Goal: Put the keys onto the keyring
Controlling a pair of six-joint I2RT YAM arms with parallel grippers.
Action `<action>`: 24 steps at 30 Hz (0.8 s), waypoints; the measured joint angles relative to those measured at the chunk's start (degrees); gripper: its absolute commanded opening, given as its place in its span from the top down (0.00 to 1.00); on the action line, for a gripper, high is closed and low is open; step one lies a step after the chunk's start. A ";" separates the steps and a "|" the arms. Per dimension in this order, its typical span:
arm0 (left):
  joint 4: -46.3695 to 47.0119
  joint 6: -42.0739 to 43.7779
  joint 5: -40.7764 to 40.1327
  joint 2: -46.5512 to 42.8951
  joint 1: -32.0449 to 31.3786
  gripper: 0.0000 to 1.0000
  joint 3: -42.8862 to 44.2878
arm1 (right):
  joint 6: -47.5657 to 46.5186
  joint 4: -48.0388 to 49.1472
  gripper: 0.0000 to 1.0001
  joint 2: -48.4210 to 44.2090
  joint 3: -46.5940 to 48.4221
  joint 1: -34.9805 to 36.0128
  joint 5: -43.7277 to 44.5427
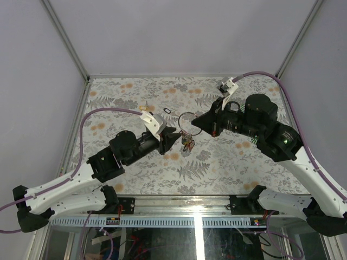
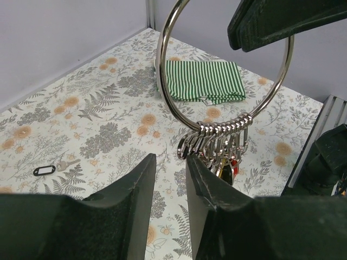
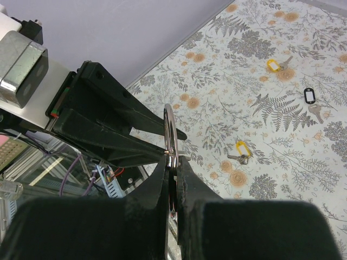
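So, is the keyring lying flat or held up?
Held up, upright: the right gripper pinches the keyring's rim, and it hangs clear of the table, clips bunched at its bottom.

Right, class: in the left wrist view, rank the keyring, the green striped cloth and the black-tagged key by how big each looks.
1. keyring, though it hangs nearest the camera, which flatters its size.
2. green striped cloth.
3. black-tagged key, clearly the smallest.

I see the thin silver wire keyring (image 2: 161, 65) just ahead of my left gripper (image 2: 171, 162): polished glossy metal, chrome clips (image 2: 217, 132) same. Gripper fingers (image 2: 135, 200) matt, grainy black plastic. Green-striped folded cloth (image 2: 203, 81) beyond: soft, matt. Floral table cover (image 2: 81, 124) smooth, matt.
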 measured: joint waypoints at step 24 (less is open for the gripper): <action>0.00 1.62 -2.10 -0.39 -0.02 0.53 0.07 | 0.48 0.22 1.00 0.83 0.00 0.00 -1.46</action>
